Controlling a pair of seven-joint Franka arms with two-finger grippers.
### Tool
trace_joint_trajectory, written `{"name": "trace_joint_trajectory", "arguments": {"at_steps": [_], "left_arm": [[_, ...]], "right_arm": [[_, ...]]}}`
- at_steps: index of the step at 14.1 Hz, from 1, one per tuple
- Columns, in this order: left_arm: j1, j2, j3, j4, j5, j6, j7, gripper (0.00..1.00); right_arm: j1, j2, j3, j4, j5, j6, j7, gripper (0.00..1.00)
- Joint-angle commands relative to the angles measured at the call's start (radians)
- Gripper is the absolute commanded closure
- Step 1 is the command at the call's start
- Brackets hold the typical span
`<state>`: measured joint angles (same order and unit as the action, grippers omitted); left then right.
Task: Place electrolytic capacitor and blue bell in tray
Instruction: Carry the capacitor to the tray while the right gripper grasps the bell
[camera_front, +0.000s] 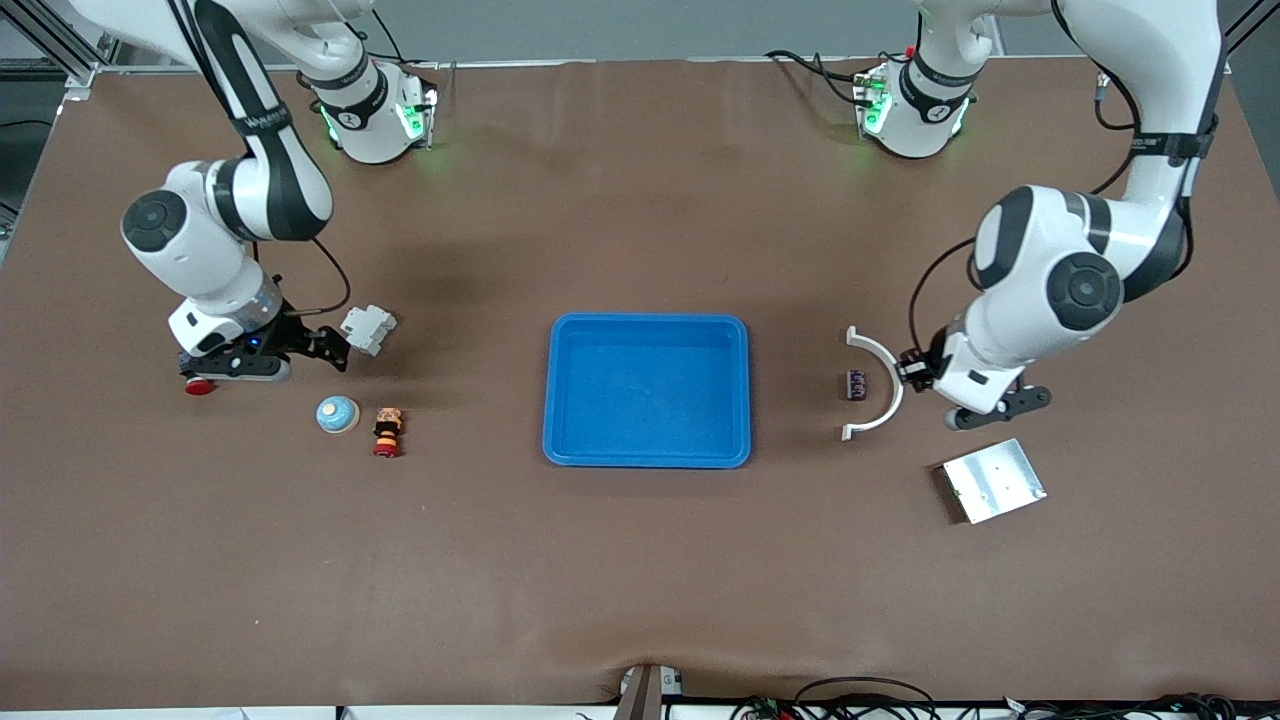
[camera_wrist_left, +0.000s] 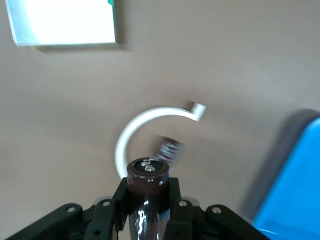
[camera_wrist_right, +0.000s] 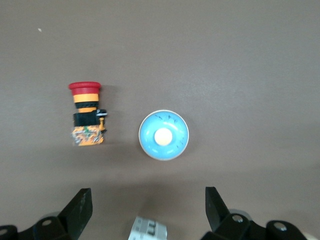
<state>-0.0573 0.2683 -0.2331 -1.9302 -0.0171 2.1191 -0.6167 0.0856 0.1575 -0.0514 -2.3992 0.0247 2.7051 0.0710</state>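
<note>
tray (camera_front: 648, 450) 1 | blue bell (camera_front: 337, 414) 1 | held capacitor (camera_wrist_left: 146, 176) 1 | arc (camera_front: 880, 372) 1 | plate (camera_front: 993, 481) 1

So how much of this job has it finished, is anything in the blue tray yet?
Nothing is in the tray yet. The left gripper has the capacitor clamped between its fingers, beside the white curved piece. The blue bell sits untouched on the table, with the right gripper open above it. Both things must still go in.

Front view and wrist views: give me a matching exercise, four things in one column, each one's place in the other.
1 tray
2 blue bell
3 electrolytic capacitor
4 silver plate

A held in the left end effector
B beside the red pushbutton
C middle of the table
D lying toward the left arm's end

Pairs: 1-C, 2-B, 3-A, 4-D
</note>
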Motion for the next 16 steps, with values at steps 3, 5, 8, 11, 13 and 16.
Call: {"name": "trace_joint_trajectory", "arguments": {"at_steps": [3, 5, 8, 11, 13, 16], "left_arm": [[-0.065, 0.06, -0.095, 0.137, -0.001, -0.033, -0.331, 1.0], [-0.134, 0.129, -0.095, 0.207, 0.0, -0.033, -0.441, 1.0], [-0.228, 0.221, -0.095, 0.272, 0.014, -0.022, -0.56, 1.0], [-0.285, 0.271, -0.092, 0.277, 0.017, -0.005, -0.566, 1.0], [-0.294, 0.302, -0.091, 0.272, 0.02, 0.021, -0.566, 1.0], [-0.303, 0.362, -0.091, 0.276, 0.069, 0.044, -0.568, 1.0]], "right_arm": [[0.016, 0.125, -0.007, 0.089, 0.006, 0.039, 0.003, 0.0], [0.016, 0.158, -0.007, 0.118, 0.004, 0.039, 0.001, 0.0], [0.013, 0.184, -0.007, 0.127, 0.001, 0.065, -0.003, 0.0], [0.013, 0.209, -0.007, 0.13, -0.003, 0.097, -0.004, 0.0], [0.013, 0.235, -0.007, 0.146, -0.003, 0.104, -0.004, 0.0], [0.005, 0.264, -0.007, 0.176, -0.003, 0.102, -0.046, 0.0]]}}
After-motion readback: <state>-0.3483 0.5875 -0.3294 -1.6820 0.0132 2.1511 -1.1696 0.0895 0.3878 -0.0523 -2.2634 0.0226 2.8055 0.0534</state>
